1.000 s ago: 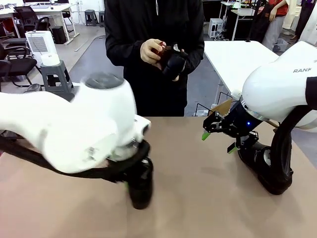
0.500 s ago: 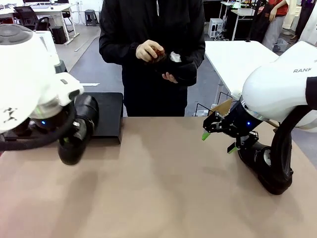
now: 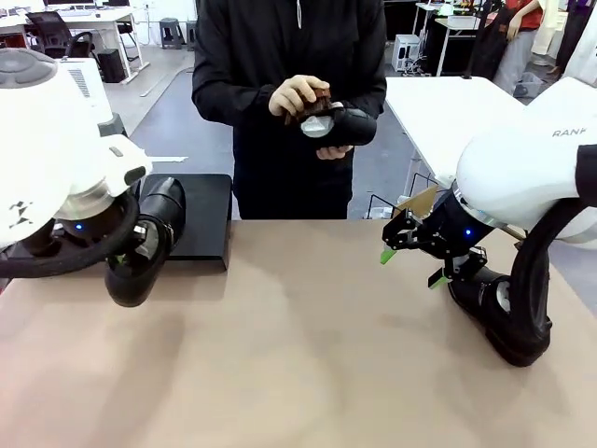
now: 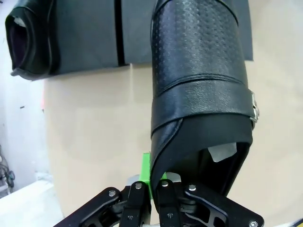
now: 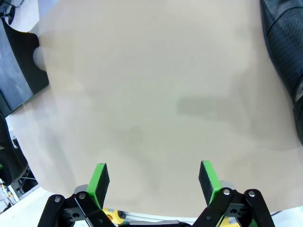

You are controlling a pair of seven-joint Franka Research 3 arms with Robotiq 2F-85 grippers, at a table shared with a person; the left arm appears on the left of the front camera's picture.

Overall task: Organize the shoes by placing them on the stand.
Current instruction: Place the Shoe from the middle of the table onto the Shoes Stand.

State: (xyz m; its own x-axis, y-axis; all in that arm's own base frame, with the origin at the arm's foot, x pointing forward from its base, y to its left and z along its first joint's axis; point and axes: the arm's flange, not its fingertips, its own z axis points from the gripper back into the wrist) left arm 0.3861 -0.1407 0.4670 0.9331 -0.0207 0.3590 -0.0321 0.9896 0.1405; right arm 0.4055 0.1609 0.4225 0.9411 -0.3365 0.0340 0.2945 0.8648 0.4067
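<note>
My left gripper (image 3: pixel 119 266) is shut on the heel rim of a glossy black shoe (image 3: pixel 147 245) at the table's left. The shoe's toe hangs in the air in front of the low black stand (image 3: pixel 205 222). In the left wrist view the gripper (image 4: pixel 154 189) pinches that shoe (image 4: pixel 199 94) at its rim, white paper showing inside. A second shoe (image 4: pixel 33 40) lies on the stand (image 4: pixel 90 38). My right gripper (image 3: pixel 410 263) hangs open over the table's right side, beside a third shoe (image 3: pixel 494 308) lying on the table. The person's hands hold another shoe (image 3: pixel 340 124).
The person stands at the far edge in the middle. A thick black cable (image 3: pixel 527 289) loops beside the right-hand shoe. In the right wrist view the open gripper (image 5: pixel 152 182) looks down on bare brown tabletop (image 5: pixel 156 94), the shoe (image 5: pixel 284 61) at the right edge.
My left arm swung from the table's middle to the left with its shoe, bringing the toe in front of the stand. The person turned the shoe in their hands. The right arm stayed still.
</note>
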